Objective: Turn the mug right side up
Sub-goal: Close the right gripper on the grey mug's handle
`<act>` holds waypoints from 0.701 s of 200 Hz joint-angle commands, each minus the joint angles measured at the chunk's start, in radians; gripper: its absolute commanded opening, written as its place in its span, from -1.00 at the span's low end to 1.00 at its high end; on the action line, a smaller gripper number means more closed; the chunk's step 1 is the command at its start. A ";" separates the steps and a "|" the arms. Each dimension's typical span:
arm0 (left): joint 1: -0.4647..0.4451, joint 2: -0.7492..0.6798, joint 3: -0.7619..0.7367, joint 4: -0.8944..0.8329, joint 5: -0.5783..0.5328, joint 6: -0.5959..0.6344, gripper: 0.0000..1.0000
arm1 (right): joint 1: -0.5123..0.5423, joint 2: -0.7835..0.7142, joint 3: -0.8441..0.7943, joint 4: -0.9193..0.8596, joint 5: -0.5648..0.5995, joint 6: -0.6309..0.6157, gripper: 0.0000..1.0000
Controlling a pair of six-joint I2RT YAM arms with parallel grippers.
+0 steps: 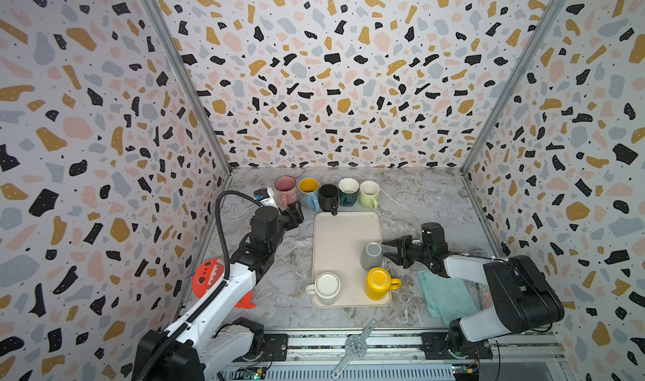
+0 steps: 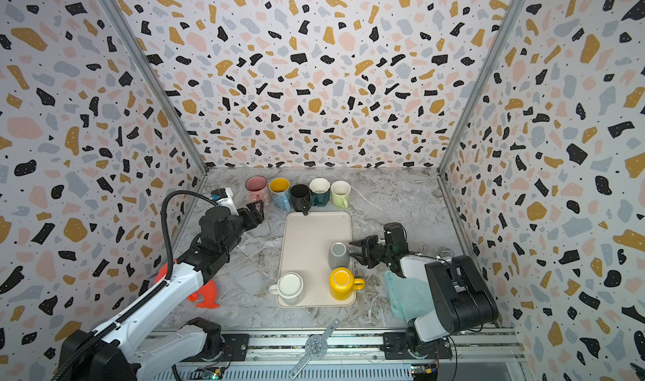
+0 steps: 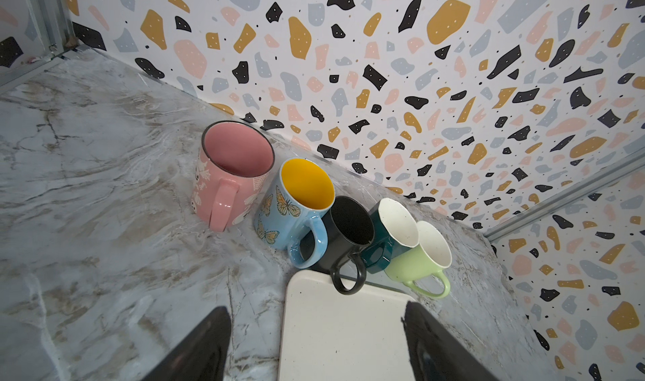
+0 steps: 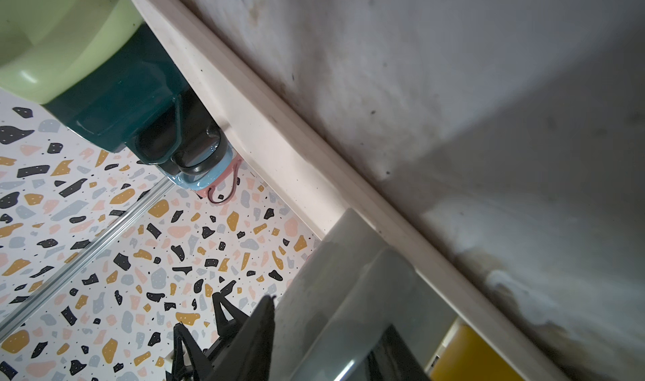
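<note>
Tapered grey mug [image 1: 370,259], veined marble tabletop [image 1: 419,201]

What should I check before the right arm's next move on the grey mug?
1. Grey mug is still to be turned: ok. It stands base up on the tray.
2. Right gripper is lined up: ok. Its jaws sit at the mug's side in both top views.
3. Grip has closed on the mug: cannot tell. Part of the mug lies between the jaws in the right wrist view, but contact is unclear.
4. Left gripper is out of the way: ok. It is open, empty and away from the grey mug.
5. Room to turn: not ok. The yellow mug stands close beside it.
</note>
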 commanded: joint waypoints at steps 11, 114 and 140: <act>0.008 0.003 0.035 0.025 0.000 0.023 0.59 | 0.008 0.018 0.034 0.025 -0.016 0.002 -0.19; 0.016 0.004 0.032 0.015 -0.006 0.031 0.59 | 0.029 0.101 0.070 0.099 -0.022 0.029 -0.38; 0.019 0.002 0.031 0.015 -0.011 0.035 0.58 | 0.035 0.138 0.087 0.149 -0.021 0.042 -0.44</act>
